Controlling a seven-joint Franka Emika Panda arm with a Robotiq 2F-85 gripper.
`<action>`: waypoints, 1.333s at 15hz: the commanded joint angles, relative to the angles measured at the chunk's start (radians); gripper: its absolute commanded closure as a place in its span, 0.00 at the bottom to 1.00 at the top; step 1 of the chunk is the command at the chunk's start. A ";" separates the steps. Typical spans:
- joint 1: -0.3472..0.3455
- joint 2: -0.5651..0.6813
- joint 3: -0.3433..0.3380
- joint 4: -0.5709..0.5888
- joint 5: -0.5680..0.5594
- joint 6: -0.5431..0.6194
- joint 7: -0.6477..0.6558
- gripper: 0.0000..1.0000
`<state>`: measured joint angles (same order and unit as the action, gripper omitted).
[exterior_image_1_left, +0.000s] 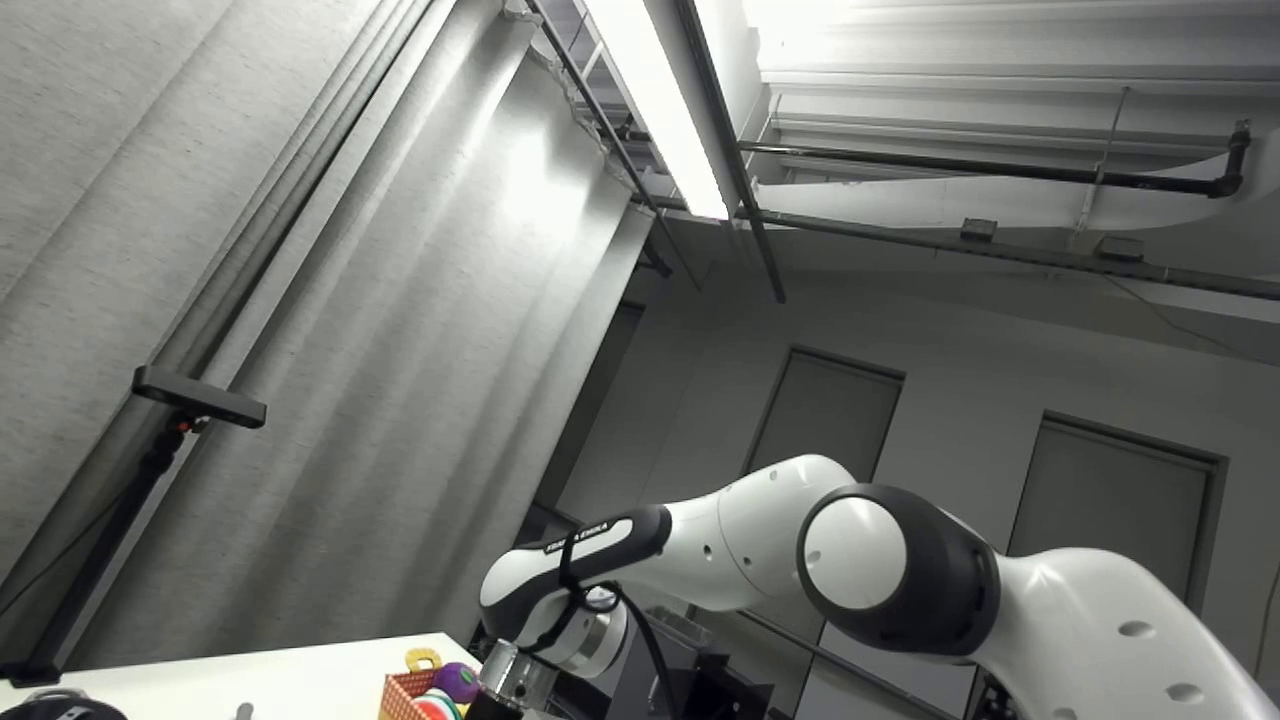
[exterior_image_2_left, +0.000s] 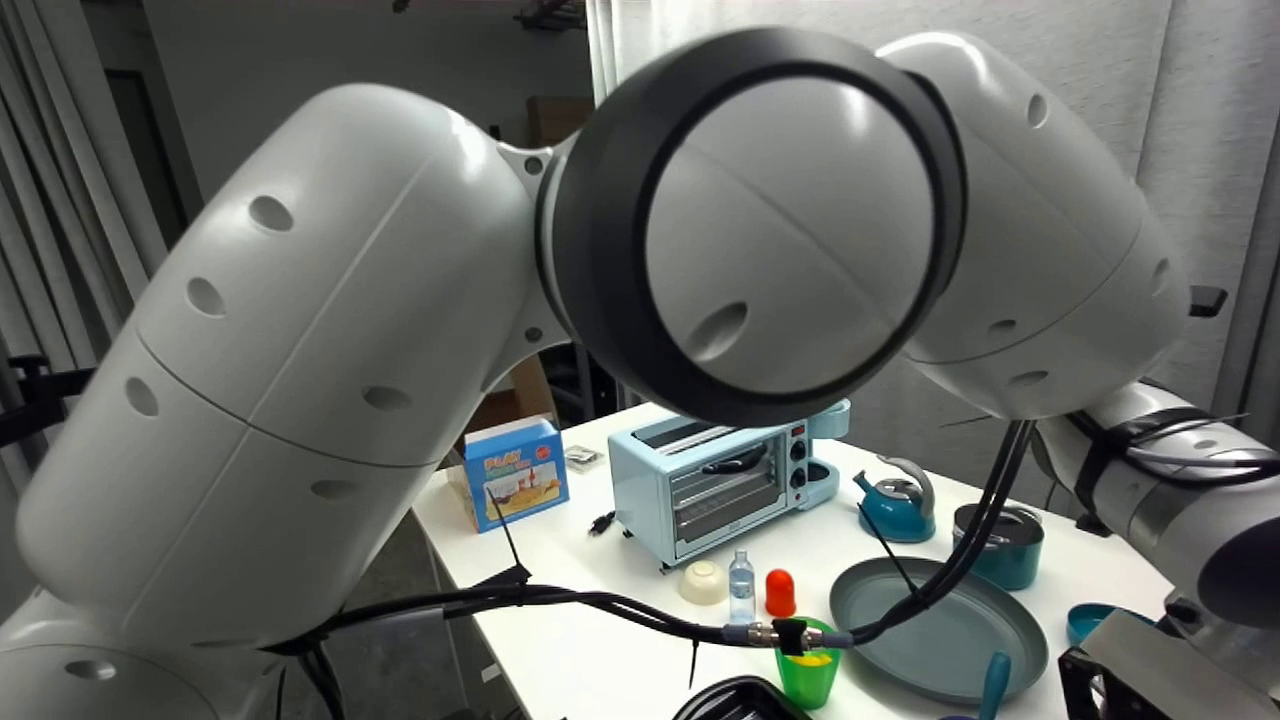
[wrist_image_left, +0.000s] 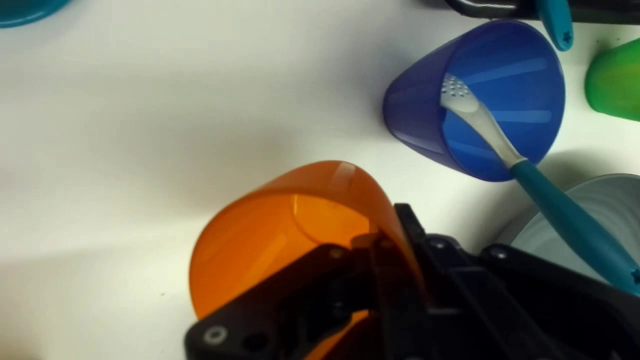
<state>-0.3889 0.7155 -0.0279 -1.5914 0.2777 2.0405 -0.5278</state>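
In the wrist view my gripper (wrist_image_left: 391, 232) is closed on the side wall of a translucent orange cup (wrist_image_left: 250, 245). One black finger is inside the cup and the other is outside it. The cup's mouth faces the camera. I cannot tell whether the cup touches the table. A blue cup (wrist_image_left: 510, 65) is beyond it to the upper right. A spoon with a white holed head and a teal handle (wrist_image_left: 570, 225) lies across the blue cup's mouth. In an exterior view the gripper (exterior_image_2_left: 1085, 690) is partly visible at the lower right edge. The orange cup does not show there.
A grey bowl (wrist_image_left: 607, 205), a green cup (wrist_image_left: 617, 80) and a black tray (wrist_image_left: 500, 7) are near the blue cup. A toaster oven (exterior_image_2_left: 715, 495), kettle (exterior_image_2_left: 895, 515), pot (exterior_image_2_left: 1015, 565) and large grey plate (exterior_image_2_left: 865, 600) stand on the white table. A basket (exterior_image_1_left: 398, 692) holds toys.
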 joint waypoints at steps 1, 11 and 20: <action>0.036 -0.039 -0.032 -0.035 -0.099 0.054 0.022 0.99; 0.126 -0.110 -0.065 -0.195 -0.278 0.250 0.170 0.99; 0.261 -0.203 -0.095 -0.440 -0.403 0.394 0.402 0.99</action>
<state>-0.1634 0.5733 -0.0911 -1.9468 -0.0755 2.3882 -0.1883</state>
